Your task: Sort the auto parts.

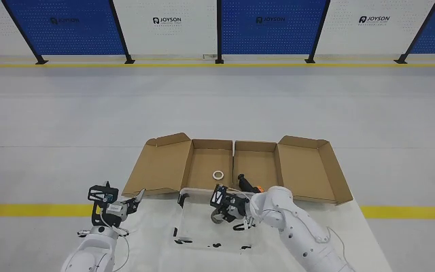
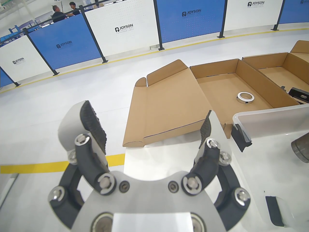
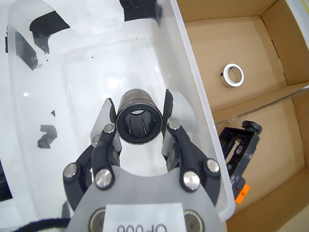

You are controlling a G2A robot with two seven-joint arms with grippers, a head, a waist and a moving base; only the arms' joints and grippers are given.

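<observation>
Right gripper (image 3: 140,105): clamps the bearing (image 3: 138,121) by its smooth round sides, clear bin (image 3: 193,78) beneath. Risks rolling it loose, or clipping the bin wall just beside.

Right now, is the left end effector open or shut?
Open: the left end effector has its fingers spread wide, nothing between them.

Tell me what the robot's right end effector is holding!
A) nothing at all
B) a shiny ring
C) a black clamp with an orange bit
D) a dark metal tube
D: the right end effector is shut on the dark metal tube, its fingers pressing on both sides, above the clear bin. The shiny ring lies in the cardboard box.
</observation>
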